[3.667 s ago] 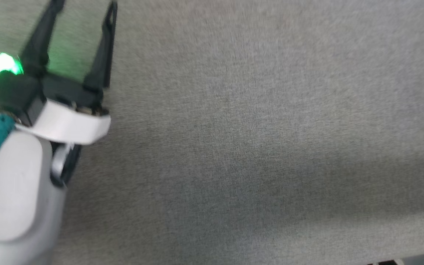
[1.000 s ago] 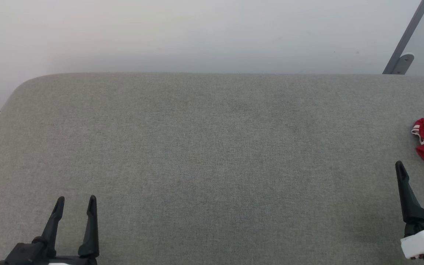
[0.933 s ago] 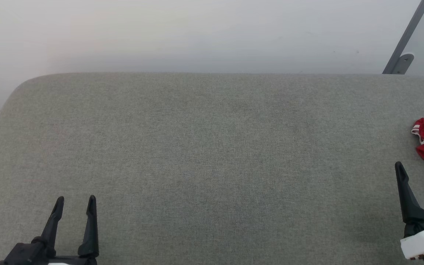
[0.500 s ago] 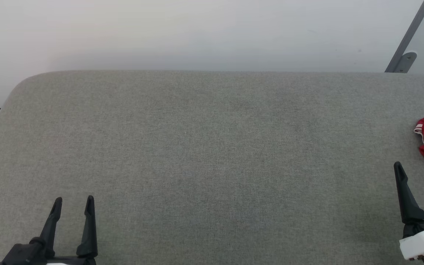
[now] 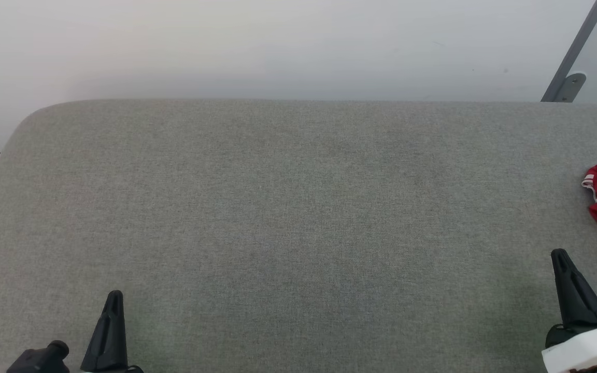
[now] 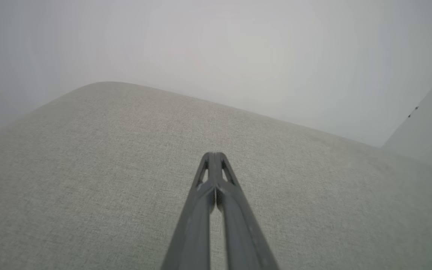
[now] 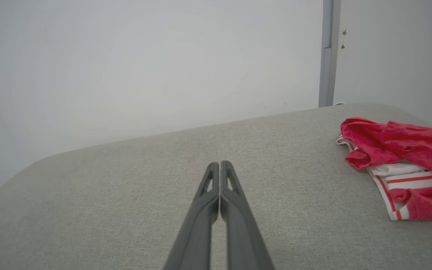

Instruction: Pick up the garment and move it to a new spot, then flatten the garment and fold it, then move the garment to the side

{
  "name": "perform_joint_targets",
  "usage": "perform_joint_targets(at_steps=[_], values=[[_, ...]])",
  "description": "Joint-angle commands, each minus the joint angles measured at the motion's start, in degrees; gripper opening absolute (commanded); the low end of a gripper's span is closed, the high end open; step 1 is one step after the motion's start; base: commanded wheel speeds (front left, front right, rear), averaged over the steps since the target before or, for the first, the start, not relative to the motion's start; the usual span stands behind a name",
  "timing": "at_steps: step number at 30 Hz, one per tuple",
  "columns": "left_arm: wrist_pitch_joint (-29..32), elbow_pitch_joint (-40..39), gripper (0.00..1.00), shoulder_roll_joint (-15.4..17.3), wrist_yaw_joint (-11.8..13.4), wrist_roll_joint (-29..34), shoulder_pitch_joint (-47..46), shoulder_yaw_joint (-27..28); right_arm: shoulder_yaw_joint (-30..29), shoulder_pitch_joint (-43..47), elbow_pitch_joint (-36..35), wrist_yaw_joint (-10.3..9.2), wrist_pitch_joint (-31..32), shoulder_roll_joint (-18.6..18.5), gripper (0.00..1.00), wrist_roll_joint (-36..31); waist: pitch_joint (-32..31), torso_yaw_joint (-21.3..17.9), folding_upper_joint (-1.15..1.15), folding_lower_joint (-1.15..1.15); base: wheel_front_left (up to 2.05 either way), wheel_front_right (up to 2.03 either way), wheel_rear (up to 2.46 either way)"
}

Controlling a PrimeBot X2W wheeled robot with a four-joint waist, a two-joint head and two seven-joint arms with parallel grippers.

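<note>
Garment (image 7: 399,150) lies crumpled at the worktop's (image 5: 298,207) right edge: one soft red heap, white striped trim showing. The worktop is grey woven fabric with rounded corners and wide open room across its middle. Two pairs of dark tapered fingers. The left fingers (image 6: 199,217) are pressed together, holding nothing. The right fingers (image 7: 201,221) are closed and empty too, with the garment near them but apart.

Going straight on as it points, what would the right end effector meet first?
Likely nothing near: the right end effector aims over the grey fabric surface toward the white wall; the red-and-white fabric garment lies right of that line. Depth unclear.
</note>
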Motion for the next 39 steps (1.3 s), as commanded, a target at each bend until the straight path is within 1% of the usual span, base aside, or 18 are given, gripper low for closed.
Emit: perform_joint_targets(at_steps=[1, 17, 39], values=[[0.5, -0.4, 0.0, 0.4, 0.1, -2.6, -1.5, 0.0, -0.5, -1.6, -0.3, 0.0, 0.5, -0.2, 0.0, 2.2, 0.0, 0.0, -0.01, 0.0, 0.0, 0.0, 0.0], [4.1, 1.8, 0.0, 0.2, 0.0, -18.3, -4.6, -0.1, -0.9, -3.8, 2.1, 0.0, 3.0, 2.3, 0.0, 15.5, -0.3, -0.3, -0.01, 0.0, 0.0, 0.0, 0.0], [8.4, 3.7, 0.0, -0.3, 0.1, -35.4, -7.8, 0.1, -1.4, -6.2, 4.9, 0.0, 5.9, 5.2, 0.0, 30.2, -0.7, -0.8, -0.01, 0.0, 0.0, 0.0, 0.0]])
